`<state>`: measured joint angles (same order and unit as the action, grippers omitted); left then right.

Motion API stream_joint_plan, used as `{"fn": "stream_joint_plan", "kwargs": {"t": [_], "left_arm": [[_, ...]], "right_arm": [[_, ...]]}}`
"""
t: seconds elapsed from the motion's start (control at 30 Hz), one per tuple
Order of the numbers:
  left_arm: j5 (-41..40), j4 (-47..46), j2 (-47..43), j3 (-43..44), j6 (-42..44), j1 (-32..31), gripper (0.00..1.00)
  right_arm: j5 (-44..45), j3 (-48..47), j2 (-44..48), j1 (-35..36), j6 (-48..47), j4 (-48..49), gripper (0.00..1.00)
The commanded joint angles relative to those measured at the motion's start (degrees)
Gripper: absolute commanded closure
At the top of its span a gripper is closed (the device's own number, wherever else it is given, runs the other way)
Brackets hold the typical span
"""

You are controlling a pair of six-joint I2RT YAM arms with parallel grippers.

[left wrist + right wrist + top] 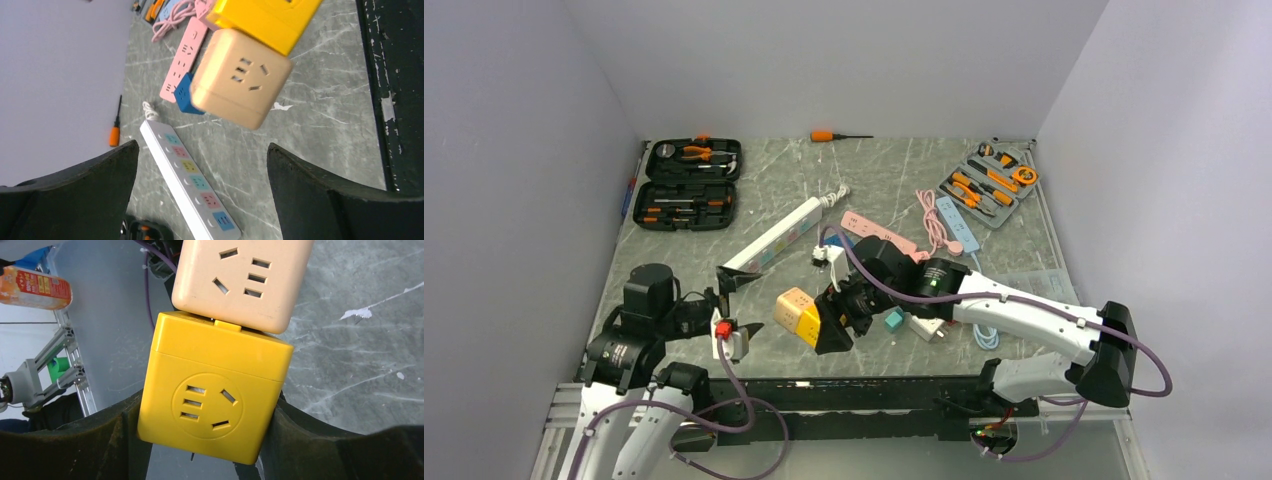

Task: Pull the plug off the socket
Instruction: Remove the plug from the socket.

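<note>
Grey marbled table (874,170) holds all. Near its middle the right gripper (839,318) clamps the yellow socket cube (809,326); the beige plug cube (792,304) sits joined on its left. Just beside, the left gripper (742,305) hangs spread wide and empty. A crooked pull could, I think, twist the yellow cube from that grip. Farther off, the white power strip (784,232) blocks nothing.

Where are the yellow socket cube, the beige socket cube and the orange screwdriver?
yellow socket cube (210,405): right wrist view, round socket face.
beige socket cube (242,80): left wrist view, slotted face.
orange screwdriver (822,135): top external view, handle.
</note>
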<state>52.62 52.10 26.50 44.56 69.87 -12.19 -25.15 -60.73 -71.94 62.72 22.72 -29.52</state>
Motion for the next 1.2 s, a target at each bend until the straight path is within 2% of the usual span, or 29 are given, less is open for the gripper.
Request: {"fn": "stream_joint_plan", "kwargs": {"t": [0.0, 0.1, 0.27, 0.53, 0.8, 0.87, 1.0, 1.07, 1.13, 1.17], "left_arm": [[1.42, -9.90, -2.20, -3.17, 1.99, -3.75, 0.01], [-3.06, -11.67, -1.63, -3.68, 2.46, -7.32, 0.01], [-5.35, -12.26, 0.44, -2.70, 5.25, -9.01, 0.01], [-4.95, -16.32, 4.14, -0.94, 2.07, -11.16, 0.01], [-4.87, -15.30, 3.74, -0.63, 5.77, -14.33, 0.01], [-4.84, -13.99, 3.86, -0.51, 6.96, -15.09, 0.20], [-7.54, -10.90, 5.62, 1.40, 7.22, -16.74, 0.48], [-8.84, -11.82, 5.29, 0.95, 7.51, -17.49, 0.70], [-10.02, -14.08, 4.17, -0.04, 6.53, -18.65, 0.84], [-10.62, -14.79, 3.88, -0.42, 6.45, -19.33, 0.88]], "right_arm": [[-2.33, -7.48, -0.75, -0.60, -4.68, 0.64, 1.00], [-3.02, -10.08, -2.35, -2.09, -6.59, -0.24, 1.00], [-5.17, -11.52, -3.20, -3.73, -7.34, 1.45, 1.00], [-8.19, -18.00, -7.92, -4.28, -10.33, -2.25, 1.00], [-10.40, -18.69, -10.46, -4.32, -10.40, -1.43, 1.00], [-10.95, -18.72, -10.92, -4.29, -10.64, -1.25, 1.00], [-12.02, -18.15, -10.39, -4.29, -11.01, -0.37, 1.00], [-12.49, -18.02, -10.35, -4.25, -11.11, -0.32, 1.00], [-12.53, -18.18, -10.84, -4.28, -11.13, -0.41, 1.00], [-12.60, -18.12, -11.13, -4.28, -11.00, -0.18, 0.88]]}}
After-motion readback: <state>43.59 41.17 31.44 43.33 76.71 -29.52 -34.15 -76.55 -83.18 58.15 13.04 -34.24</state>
